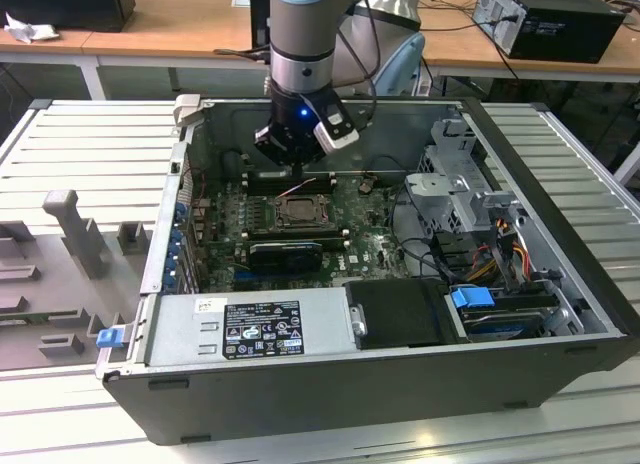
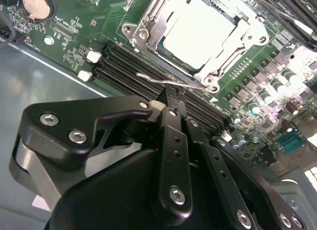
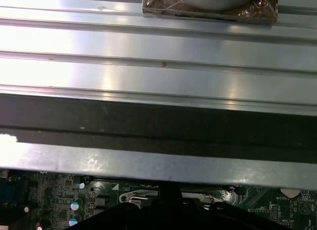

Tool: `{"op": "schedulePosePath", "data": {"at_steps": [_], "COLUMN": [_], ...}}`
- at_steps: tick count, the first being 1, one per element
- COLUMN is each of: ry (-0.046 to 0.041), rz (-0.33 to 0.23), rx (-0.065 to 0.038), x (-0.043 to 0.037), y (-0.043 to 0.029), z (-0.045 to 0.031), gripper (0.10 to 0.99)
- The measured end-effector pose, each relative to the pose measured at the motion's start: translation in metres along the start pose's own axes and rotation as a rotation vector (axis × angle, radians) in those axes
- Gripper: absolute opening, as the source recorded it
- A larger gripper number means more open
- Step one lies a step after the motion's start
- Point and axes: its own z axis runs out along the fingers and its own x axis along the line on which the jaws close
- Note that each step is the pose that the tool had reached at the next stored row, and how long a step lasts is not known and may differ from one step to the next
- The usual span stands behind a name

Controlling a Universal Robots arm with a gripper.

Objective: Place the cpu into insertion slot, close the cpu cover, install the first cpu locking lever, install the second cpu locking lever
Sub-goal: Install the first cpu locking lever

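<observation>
One claw [image 2: 170, 100], fingers closed together and empty, meets the thin locking lever [image 2: 159, 80] beside the covered cpu [image 2: 198, 34].

Grey metal arm [image 1: 302, 29]: smooth round tube, pale blue ring at 12 o'clock end. Small blue light [image 1: 303, 112] glowing on black wrist block at 6 o'clock end. White-faced module [image 1: 340, 132] at 4 o'clock of light. Black cables [image 1: 368, 24] looping along 3 o'clock side of tube. Matte black gripper [image 2: 170, 94] in second wrist view: rounded housing, flat linkage bars, silver socket-head screws [image 2: 78, 136] at pivots, small holes along centre bar.
</observation>
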Motion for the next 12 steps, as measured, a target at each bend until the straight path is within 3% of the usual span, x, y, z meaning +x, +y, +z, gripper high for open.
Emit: {"op": "schedulePosePath", "data": {"at_steps": [7,12], "ry": [0.0001,0.0003], "rz": [-0.001,-0.002], "rx": [0.0,0.0], "x": [-0.0107,-0.013], "y": [-0.0012,-0.002], "z": [0.0047,0.0064], "gripper": [0.106,0.106]}}
